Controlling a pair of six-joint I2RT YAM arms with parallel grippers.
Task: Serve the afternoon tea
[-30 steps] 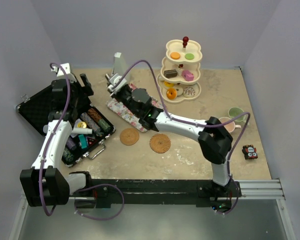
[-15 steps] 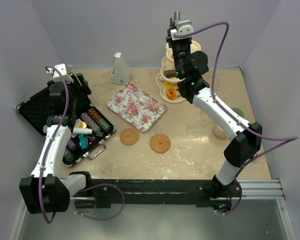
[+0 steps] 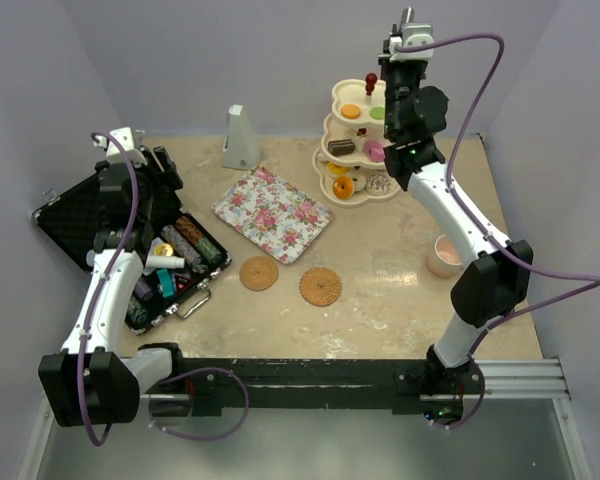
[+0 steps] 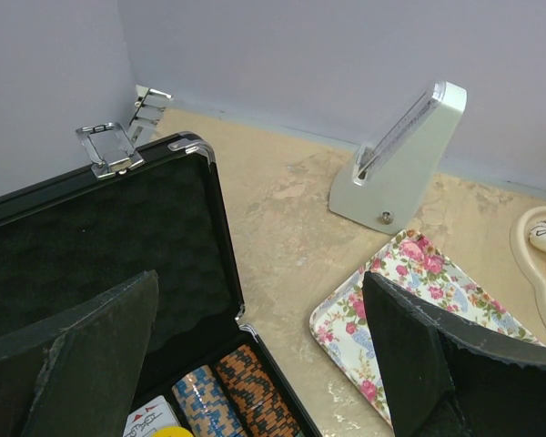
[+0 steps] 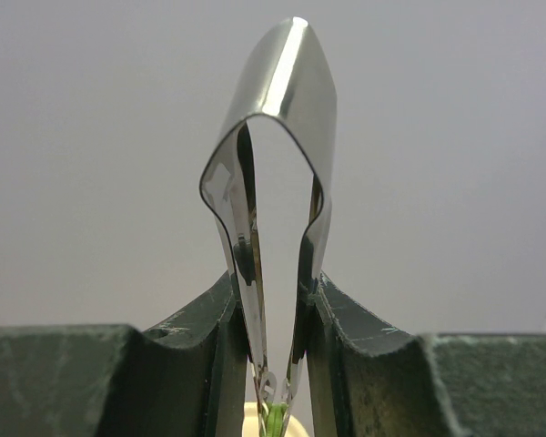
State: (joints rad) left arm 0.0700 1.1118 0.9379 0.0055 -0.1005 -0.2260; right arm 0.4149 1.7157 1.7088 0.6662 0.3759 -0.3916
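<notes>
1. Cream three-tier stand with a red knob stands in the upper centre of the overhead frame, close to the back wall.
2. Its top tier carries an orange and a green round toy sweet. The middle tier holds a brown toy cake and a pink toy cake. The bottom tier holds an orange donut beside a pale piece.
3. The open black foam-lined case at the left holds rows of striped round chips and other small items.
4. A floral rectangular tray lies at the centre, with two round woven coasters just below it. A pink mug sits at the right.
5. The right gripper is raised at the upper right, above the stand. Its jaws are narrow, clamped on shiny bent metal tongs whose looped end sticks out past the fingertips.
6. The left gripper hovers over the case, jaws wide apart, holding and touching nothing.
</notes>
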